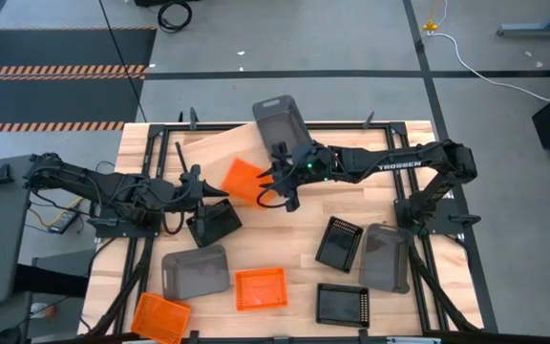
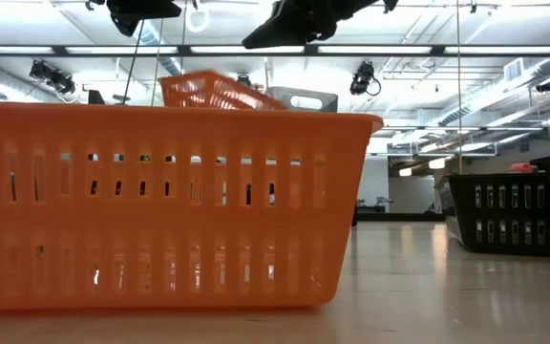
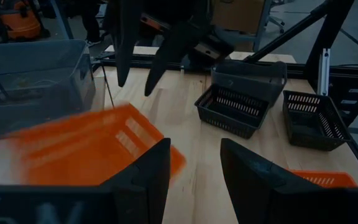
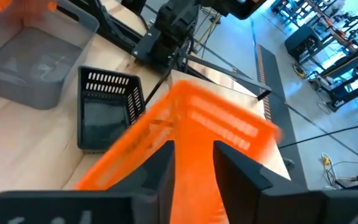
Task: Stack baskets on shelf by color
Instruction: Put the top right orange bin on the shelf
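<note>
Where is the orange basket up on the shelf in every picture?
High view: the orange basket sits mid-table on the shelf.
Low view: it peeks above the near basket.
Left wrist view: blurred orange shape.
Right wrist view: big and blurred.
Shared landmark: the dark-grey bin beside it.

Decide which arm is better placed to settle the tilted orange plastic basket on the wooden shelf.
Right. The right gripper hangs directly beside the tilted orange plastic basket on the light wooden shelf, fingers open. The left gripper, also open, sits lower, over a black basket.
</note>
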Controlling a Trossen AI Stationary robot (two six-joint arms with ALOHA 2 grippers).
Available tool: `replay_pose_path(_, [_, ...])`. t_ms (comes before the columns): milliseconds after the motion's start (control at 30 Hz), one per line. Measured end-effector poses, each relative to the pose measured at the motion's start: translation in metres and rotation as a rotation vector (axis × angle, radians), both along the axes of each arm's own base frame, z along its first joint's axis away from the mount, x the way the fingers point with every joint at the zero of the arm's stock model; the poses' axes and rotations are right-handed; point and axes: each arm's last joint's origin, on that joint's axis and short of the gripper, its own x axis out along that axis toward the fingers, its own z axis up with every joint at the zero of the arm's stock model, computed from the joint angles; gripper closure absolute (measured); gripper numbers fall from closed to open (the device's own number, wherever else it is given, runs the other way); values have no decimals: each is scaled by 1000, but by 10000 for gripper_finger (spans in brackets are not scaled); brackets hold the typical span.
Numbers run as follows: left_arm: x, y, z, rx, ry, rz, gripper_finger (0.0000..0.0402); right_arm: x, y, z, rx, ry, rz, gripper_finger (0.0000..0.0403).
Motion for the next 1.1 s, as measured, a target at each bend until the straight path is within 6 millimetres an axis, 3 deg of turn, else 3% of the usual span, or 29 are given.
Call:
replay_pose_path(333, [0, 0, 0, 1, 0, 0, 253, 0, 0, 1, 59, -12, -27, 269])
replay_pose_path(467, [0, 0, 0, 1, 0, 0, 253, -4, 3, -8, 84, 92, 8, 268])
replay_pose_path(733, [0, 0, 0, 1, 1, -1, 253, -31, 22, -62, 111, 471, 87, 268])
replay_pose_path(900, [0, 0, 0, 1, 1, -1, 253, -41, 36, -100, 28, 473, 179, 268])
replay_pose_path(1100, [0, 0, 0, 1, 1, -1, 253, -45, 46, -120, -8, 391, 225, 268])
